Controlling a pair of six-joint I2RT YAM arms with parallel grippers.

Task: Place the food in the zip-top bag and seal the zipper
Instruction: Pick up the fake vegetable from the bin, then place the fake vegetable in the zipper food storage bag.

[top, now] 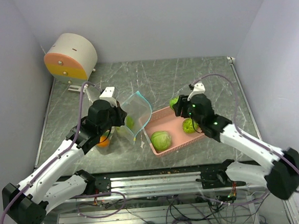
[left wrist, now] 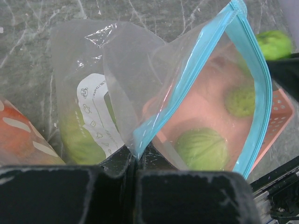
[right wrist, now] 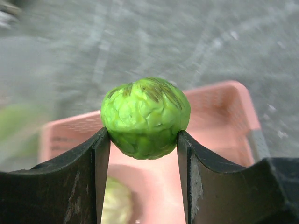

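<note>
Item: bright green cabbage-like toy ball [right wrist: 145, 116], was clenched between the jaws of the right gripper [right wrist: 144, 137], above the pink mesh tray [right wrist: 224, 102]. Item: clear crinkly zip-top bag [left wrist: 140, 84], was pinched at its edge by the left gripper [left wrist: 136, 161]; its teal zipper [left wrist: 205, 60] mouth gaped rightward toward the ball, near it.

My left arm [top: 56, 167] and my right arm [top: 249, 143]: white rounded shells, black joint housings, bulky black shoulder blocks at near ends. Pale purple cable [top: 79, 114] runs along each forearm to wrist. White camera block [top: 107, 93] atop each wrist. Small green lights [top: 194, 108] dotted on my right wrist. My left gripper [top: 124, 121] and my right gripper [top: 175, 104]: black bodies; fingers [right wrist: 81, 186] matte black, flat inner faces, pale scuffed edges; left pair blocky, faint grey wear along top rim
</note>
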